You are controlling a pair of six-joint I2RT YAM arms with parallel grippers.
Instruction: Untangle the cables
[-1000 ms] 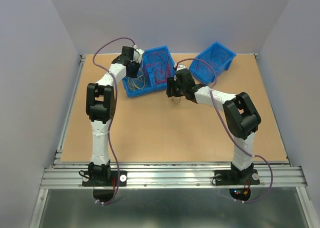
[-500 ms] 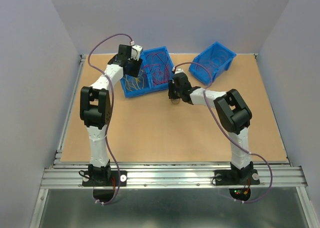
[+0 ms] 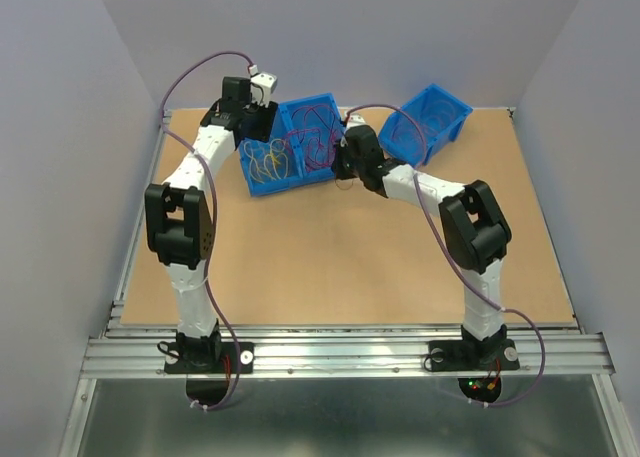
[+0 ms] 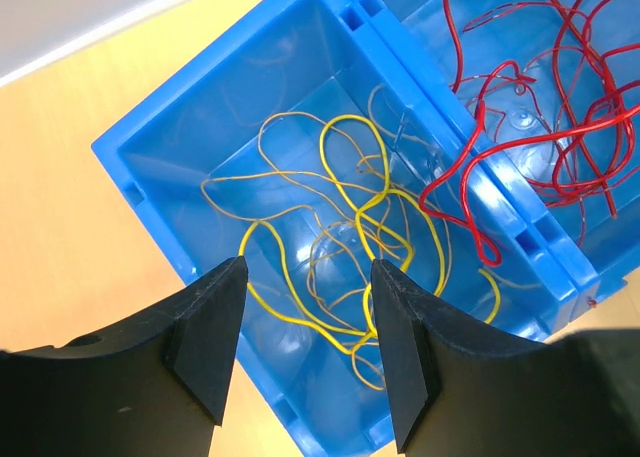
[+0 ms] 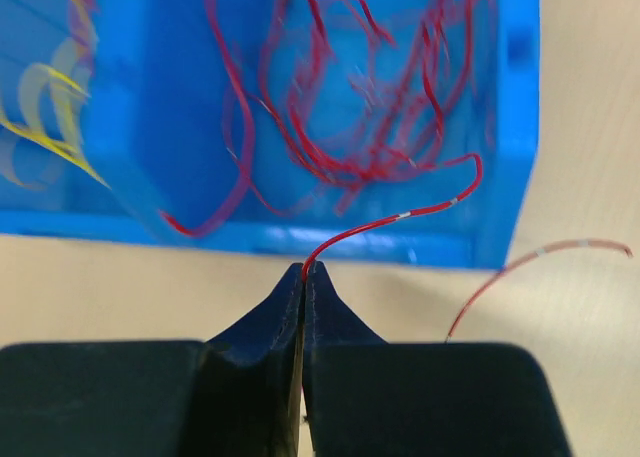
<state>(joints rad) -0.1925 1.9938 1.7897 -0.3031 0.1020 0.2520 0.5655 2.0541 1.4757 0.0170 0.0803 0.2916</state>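
Yellow cables (image 4: pixel 350 118) lie loosely looped in the left blue bin (image 4: pixel 150 142). My left gripper (image 4: pixel 308 272) hovers above them, open, with nothing between its fingers; from above it (image 3: pixel 262 129) sits over that bin's far-left corner. A tangle of red cables (image 5: pixel 350 127) fills the middle blue bin (image 3: pixel 325 105). My right gripper (image 5: pixel 303 269) is shut on the end of one red cable (image 5: pixel 390 219), just in front of that bin's near wall, and the strand arcs up over the wall. In the top view the right gripper (image 3: pixel 343 174) is at the bin's front edge.
A third blue bin (image 3: pixel 425 125) stands tilted at the back right with thin wires inside. Part of the held red cable hangs in the air to the right of my right gripper. Grey walls enclose the table on three sides.
My left gripper has opened and drawn back toward the far-left corner of the yellow bin. My right gripper has shut on a red strand and moved up toward the middle bin.
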